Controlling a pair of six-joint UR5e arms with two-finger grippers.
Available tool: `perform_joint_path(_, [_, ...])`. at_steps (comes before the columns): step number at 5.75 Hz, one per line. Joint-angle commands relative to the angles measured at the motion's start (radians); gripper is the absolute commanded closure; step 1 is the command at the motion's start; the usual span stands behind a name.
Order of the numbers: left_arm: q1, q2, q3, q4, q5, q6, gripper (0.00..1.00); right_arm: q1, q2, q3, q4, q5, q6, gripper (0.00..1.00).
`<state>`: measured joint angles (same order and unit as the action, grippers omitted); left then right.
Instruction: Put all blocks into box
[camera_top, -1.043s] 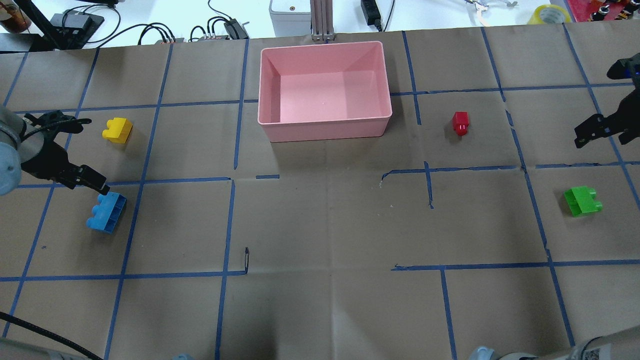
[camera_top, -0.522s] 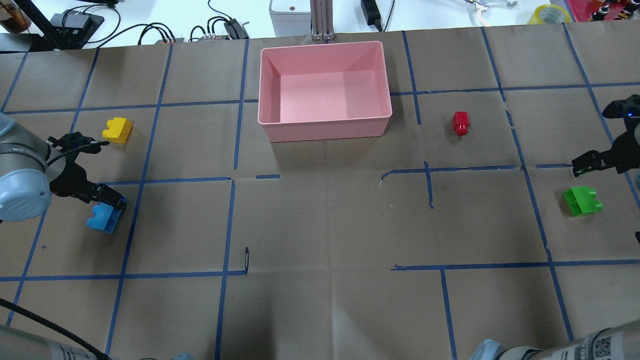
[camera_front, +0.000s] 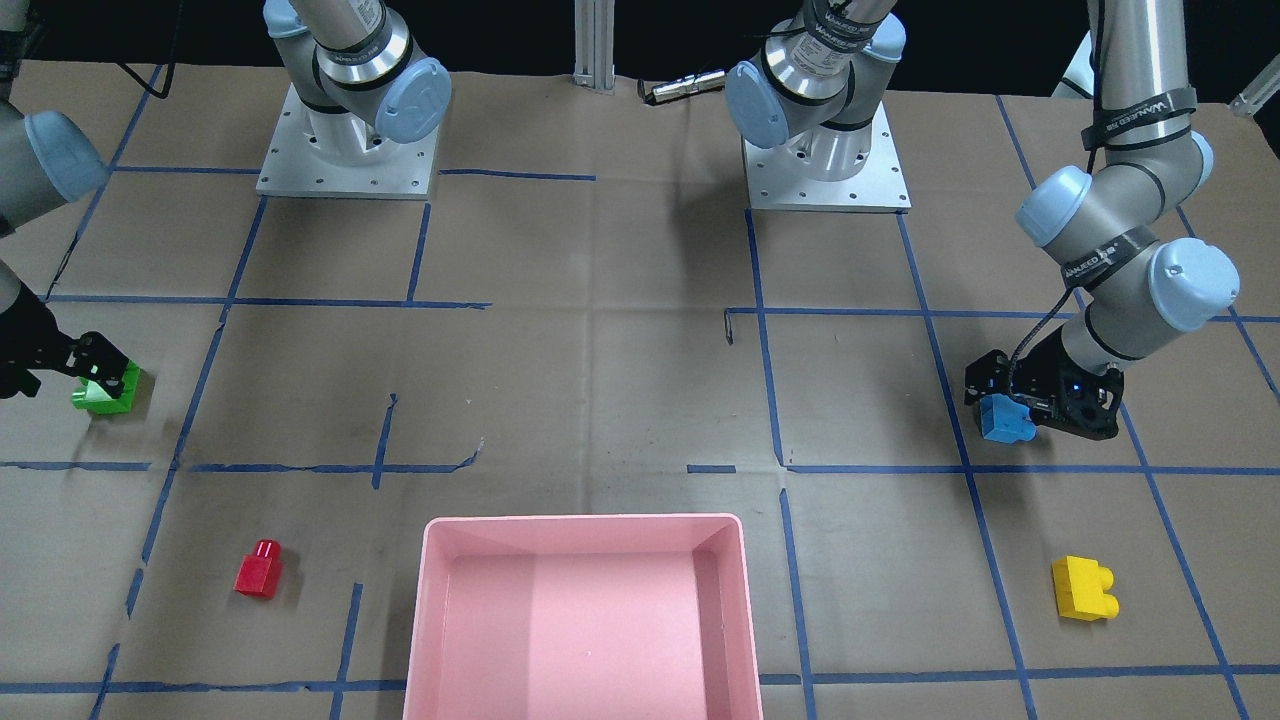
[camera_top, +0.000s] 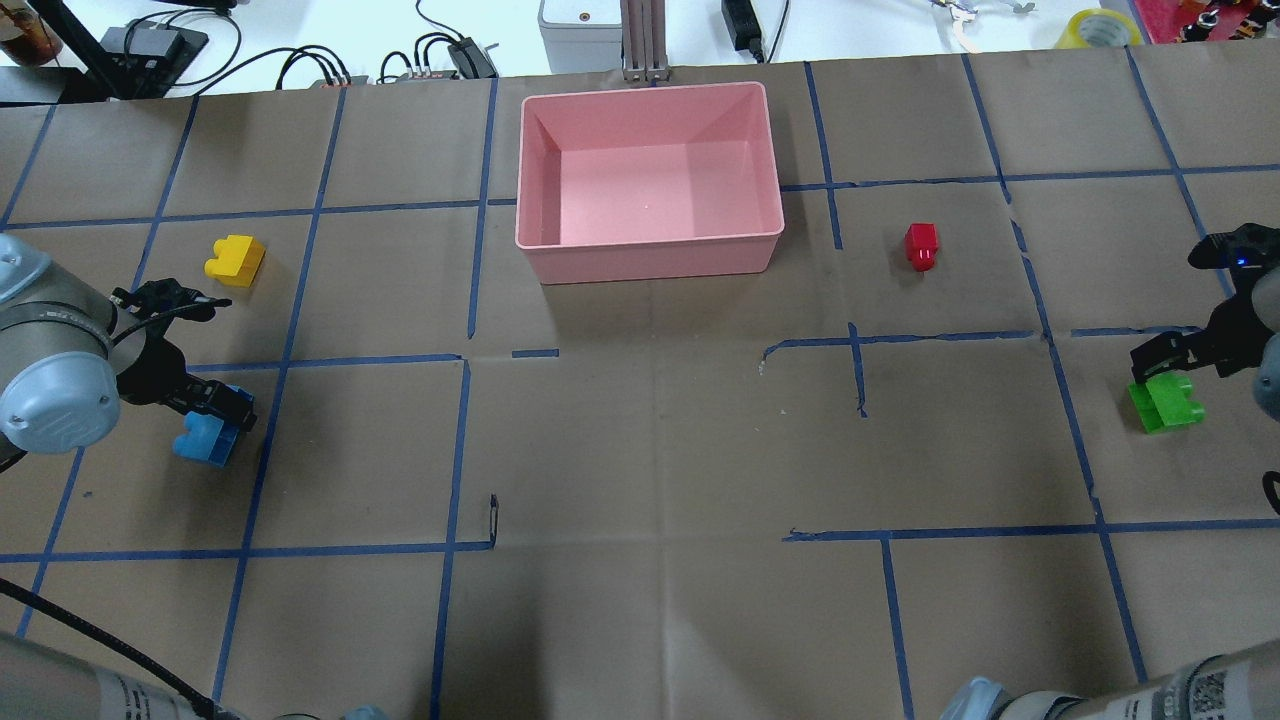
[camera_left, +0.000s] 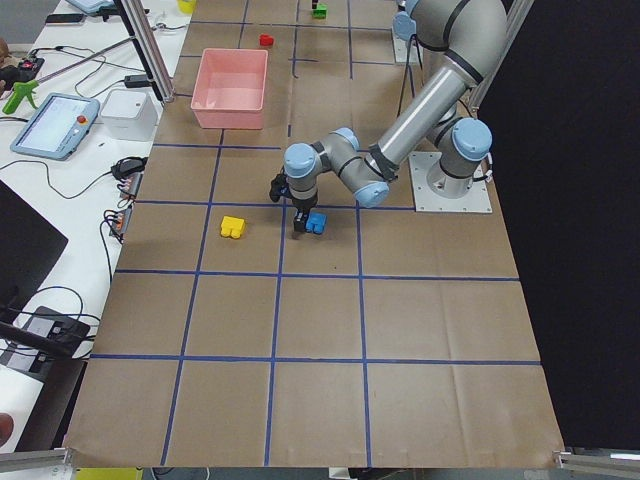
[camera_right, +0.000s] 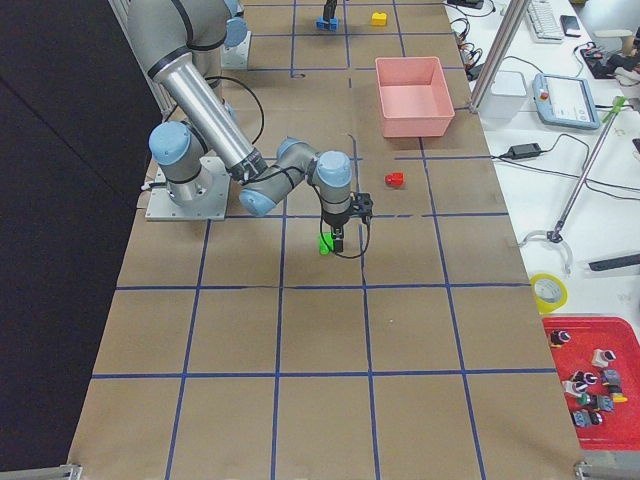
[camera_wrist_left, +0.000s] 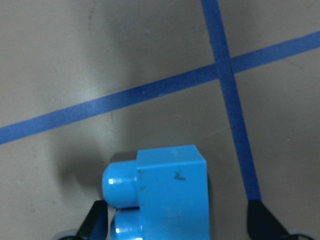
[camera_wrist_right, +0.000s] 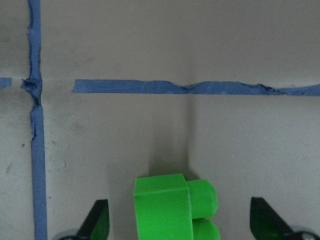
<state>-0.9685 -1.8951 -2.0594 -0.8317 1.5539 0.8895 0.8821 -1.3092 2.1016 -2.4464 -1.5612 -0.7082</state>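
Note:
The blue three-stud brick (camera_top: 205, 440) lies at the left, and in the left wrist view the brick (camera_wrist_left: 165, 192) sits between the open fingers of my left gripper (camera_top: 215, 408), which is low over it. The green brick (camera_top: 1167, 402) lies at the right, and in the right wrist view the green brick (camera_wrist_right: 170, 207) sits between the spread fingers of my open right gripper (camera_top: 1165, 362). The yellow brick (camera_top: 235, 260) and the red brick (camera_top: 921, 245) lie loose on the paper. The pink box (camera_top: 648, 255) stands at the far middle with nothing in it.
Brown paper with blue tape lines covers the table (camera_top: 650, 450). Cables, a white device (camera_top: 580, 25) and a metal post stand beyond the far edge behind the box. The two arm bases (camera_front: 345, 150) are bolted at the robot's side.
My left gripper has come toward the near side and down around the blue brick. My right gripper has come toward the near side and down onto the green brick. No brick has moved.

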Motion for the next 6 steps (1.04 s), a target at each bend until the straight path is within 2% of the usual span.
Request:
perform_joint_path(1, [0.002, -0.002, 0.001, 0.006, 0.003, 0.003, 0.22, 0.0, 0.024, 0.008, 0.003, -0.003, -0.034, 0.0])
perform_joint_path(2, [0.002, -0.002, 0.007, 0.008, 0.043, 0.002, 0.38, -0.002, 0.031, 0.008, 0.0, -0.003, -0.036, 0.0])
perform_joint_path(4, [0.001, -0.002, 0.015, 0.008, 0.049, 0.002, 0.68, -0.02, 0.036, 0.006, 0.009, -0.003, -0.036, 0.0])
perform_joint_path(5, [0.001, 0.002, 0.054, -0.009, 0.051, 0.0, 0.74, -0.021, 0.033, 0.002, 0.012, -0.005, -0.036, 0.02])
perform_joint_path(6, [-0.012, 0.029, 0.138, -0.124, 0.051, -0.006, 0.74, -0.021, 0.031, 0.0, 0.038, -0.032, -0.034, 0.26])
